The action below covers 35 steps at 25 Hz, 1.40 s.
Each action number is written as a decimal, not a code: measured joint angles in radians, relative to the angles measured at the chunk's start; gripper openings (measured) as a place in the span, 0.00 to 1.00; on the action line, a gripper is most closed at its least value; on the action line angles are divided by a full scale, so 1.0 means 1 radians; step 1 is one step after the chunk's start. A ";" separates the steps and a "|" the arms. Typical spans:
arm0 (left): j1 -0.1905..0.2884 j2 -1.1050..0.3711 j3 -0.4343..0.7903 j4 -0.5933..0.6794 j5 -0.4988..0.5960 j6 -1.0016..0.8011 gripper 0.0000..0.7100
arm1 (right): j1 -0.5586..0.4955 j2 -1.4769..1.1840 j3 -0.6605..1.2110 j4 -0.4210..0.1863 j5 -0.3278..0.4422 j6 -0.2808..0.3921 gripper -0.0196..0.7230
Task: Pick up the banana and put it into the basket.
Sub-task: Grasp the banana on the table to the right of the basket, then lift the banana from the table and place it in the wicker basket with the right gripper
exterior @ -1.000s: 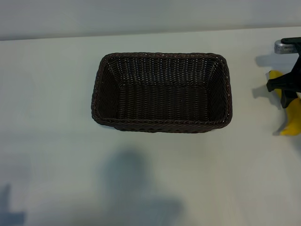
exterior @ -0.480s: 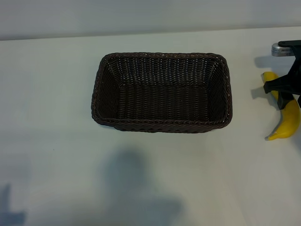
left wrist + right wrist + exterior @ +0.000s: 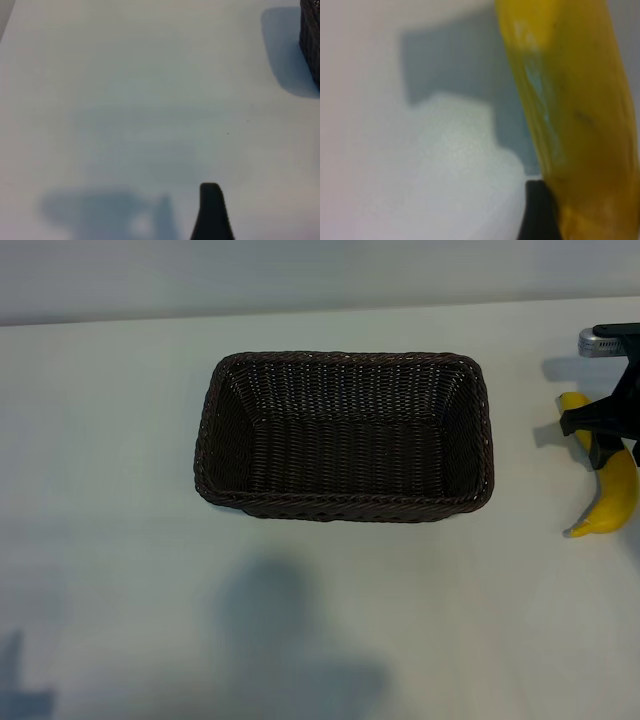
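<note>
Right hand (image 3: 606, 436), pointing down at the desk's (image 3: 110, 470) right edge, fingers closed around the banana (image 3: 612, 500); the banana sits right of the basket (image 3: 344, 436), apart. Left hand (image 3: 211, 212) open over bare desk.

Open table all round, one bulky thing in the middle.
The basket (image 3: 345, 435) sits mid-table with bare table (image 3: 120, 540) on every side; its raised rim is the only barrier, its hollow open from above.
</note>
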 joint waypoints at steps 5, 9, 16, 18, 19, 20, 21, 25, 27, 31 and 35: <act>0.000 0.000 0.000 0.000 0.000 0.000 0.77 | 0.000 0.029 0.000 0.000 -0.002 0.000 0.70; 0.000 0.000 0.000 0.000 0.000 0.000 0.77 | 0.000 0.044 0.000 0.000 -0.002 0.002 0.65; 0.000 0.000 0.000 0.000 0.000 0.000 0.77 | 0.000 0.007 -0.010 0.000 0.035 0.006 0.59; 0.000 0.000 0.000 0.000 0.000 0.000 0.77 | 0.000 -0.024 -0.039 0.000 0.078 -0.001 0.59; 0.000 0.000 0.000 0.000 0.000 0.000 0.77 | 0.000 -0.044 -0.062 0.000 0.109 -0.006 0.59; 0.000 0.000 0.000 0.000 0.000 0.000 0.77 | 0.000 -0.061 -0.089 0.000 0.142 -0.010 0.59; 0.000 0.000 0.000 0.000 0.000 0.000 0.77 | 0.000 -0.077 -0.113 0.000 0.172 -0.011 0.59; 0.000 0.000 0.000 0.000 0.000 0.000 0.77 | 0.000 -0.102 -0.228 0.002 0.311 -0.013 0.59; 0.000 0.000 0.000 0.000 0.000 0.000 0.77 | 0.002 -0.103 -0.263 0.011 0.343 -0.013 0.59; 0.000 0.000 0.000 0.000 0.000 0.000 0.77 | 0.037 -0.103 -0.289 0.022 0.363 -0.013 0.59; 0.000 0.000 0.000 0.000 0.000 0.000 0.77 | 0.116 -0.098 -0.309 0.030 0.366 -0.013 0.59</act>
